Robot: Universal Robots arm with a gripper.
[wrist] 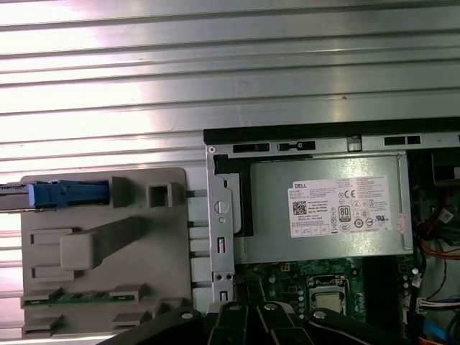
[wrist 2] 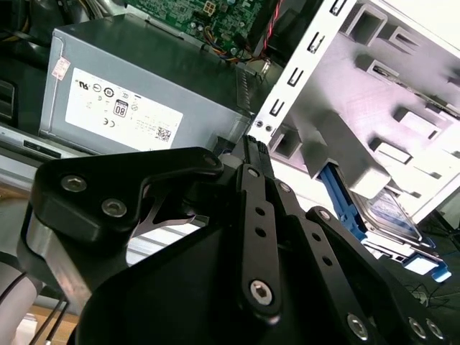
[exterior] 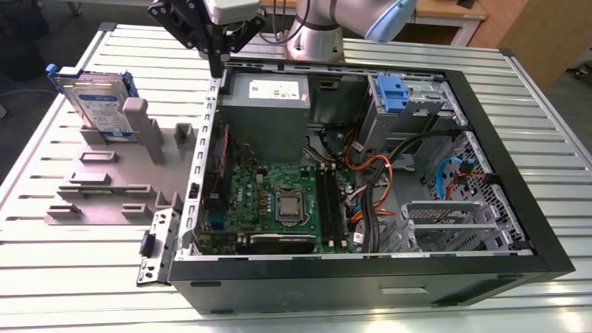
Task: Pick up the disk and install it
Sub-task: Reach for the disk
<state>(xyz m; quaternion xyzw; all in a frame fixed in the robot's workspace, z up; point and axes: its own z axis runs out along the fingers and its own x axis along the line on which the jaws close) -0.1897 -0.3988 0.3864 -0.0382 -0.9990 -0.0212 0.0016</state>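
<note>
Your gripper [exterior: 216, 68] has its jaws clenched: fingertips meet at a point w/ nothing between them, which you see best in the second wrist view [wrist 2: 251, 141]. It's empty and touches nothing you can make out.

The tip hangs over the case [exterior: 370, 281] rim, at the corner by the PSU [exterior: 268, 97]. That rim is the one on the exterior view's left. In the second wrist view the tip sits right over the perforated rim strip, w/ the PSU [wrist 2: 136, 93] on one side and the grey fixture [wrist 2: 388, 108] on the other.

The disk [exterior: 93, 97] isn't installed. It stands on edge in a slot at the far end of the fixture [exterior: 111, 191], label side facing the exterior cam, blue carrier round its edges. It's outside the case, to the exterior view's left of the gripper, apart from it. The first wrist view gives you just its blue edge [wrist: 68, 192] at the fixture [wrist: 108, 244] corner. The second wrist view shows the disk [wrist 2: 392, 215] behind a fixture post.

The case lies on its side, open side up, on the slatted metal table [exterior: 74, 277]. Inside you've got the green board [exterior: 277, 201] below the PSU and a blue latch [exterior: 393, 94] in the bay at the far corner. Orange and black cables [exterior: 379, 173] run between them.
</note>
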